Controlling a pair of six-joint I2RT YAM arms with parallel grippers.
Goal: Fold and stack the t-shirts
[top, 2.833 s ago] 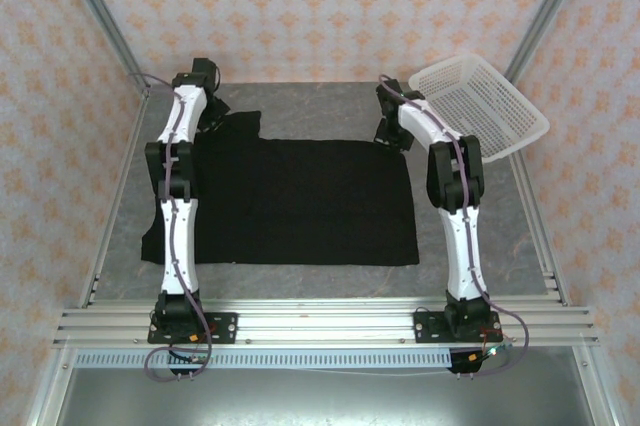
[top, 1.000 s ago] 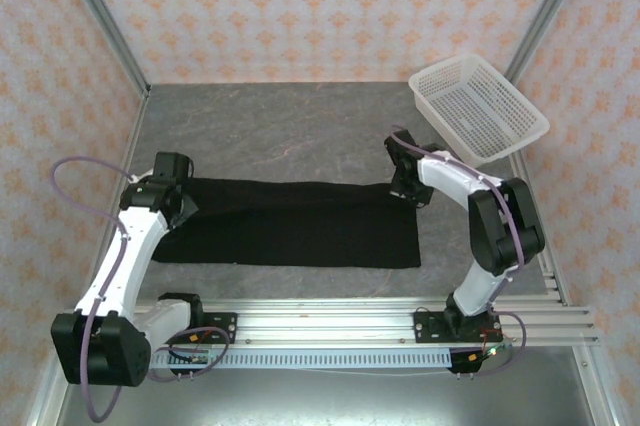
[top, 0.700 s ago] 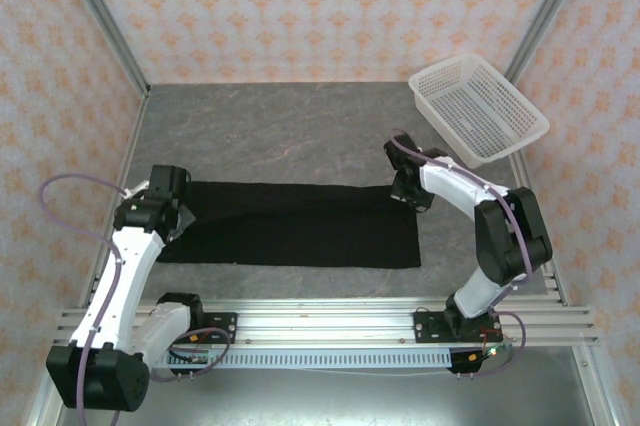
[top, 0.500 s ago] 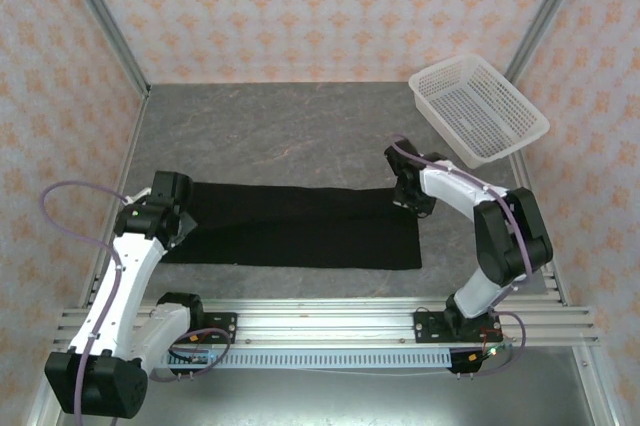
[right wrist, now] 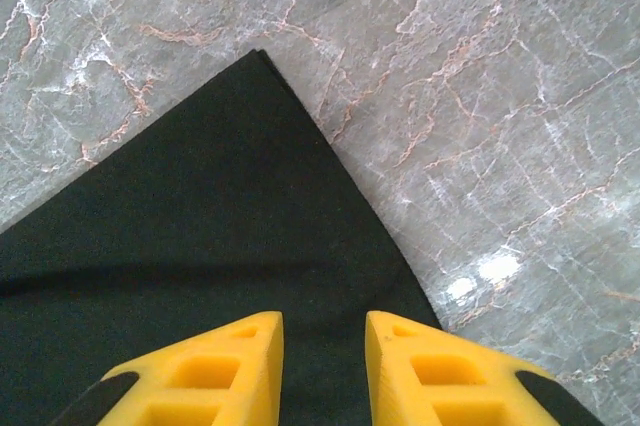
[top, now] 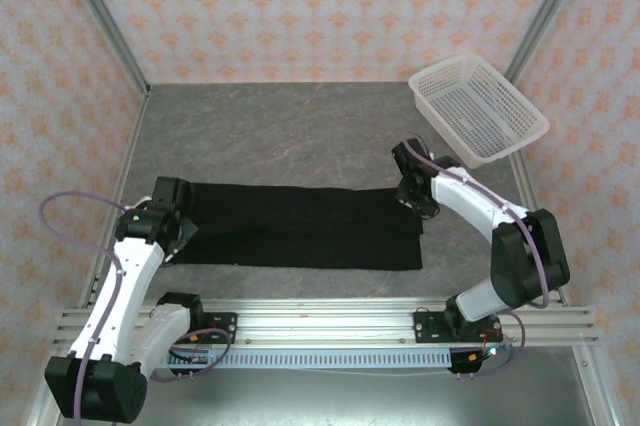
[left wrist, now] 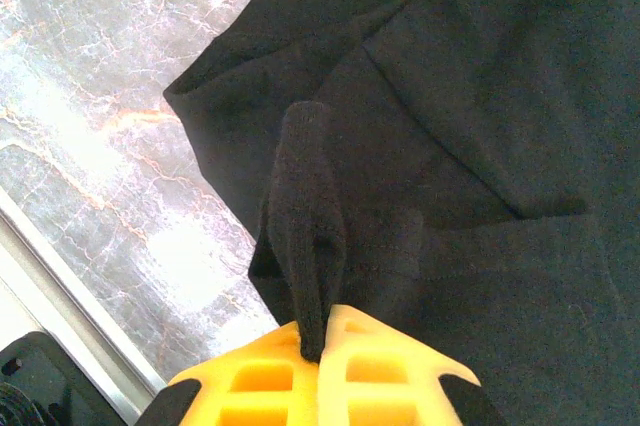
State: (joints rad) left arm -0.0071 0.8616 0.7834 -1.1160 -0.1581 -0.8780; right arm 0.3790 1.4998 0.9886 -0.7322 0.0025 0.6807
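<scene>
— Jaws: clenched on a pinch of shirt [left wrist: 480, 126] at left gripper [left wrist: 322, 341], parted over its corner at right gripper [right wrist: 323, 341].
— Folded band, flat across the near table [top: 300, 126]. Release left low, lift straight up, avoid dragging the fold.

white arm links [top: 125, 276], black joints [top: 165, 196], purple cables [top: 62, 208]; left end effector [left wrist: 320, 341] and right end effector [right wrist: 322, 321] have yellow slotted fingers [right wrist: 205, 376].

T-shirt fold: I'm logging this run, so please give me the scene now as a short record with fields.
t-shirt: black, folded into a long band, flat on table
left gripper: shut, pinching a ridge of cloth at left end
right gripper: open over the right corner
basket: white, far right, apart from shirt
</scene>
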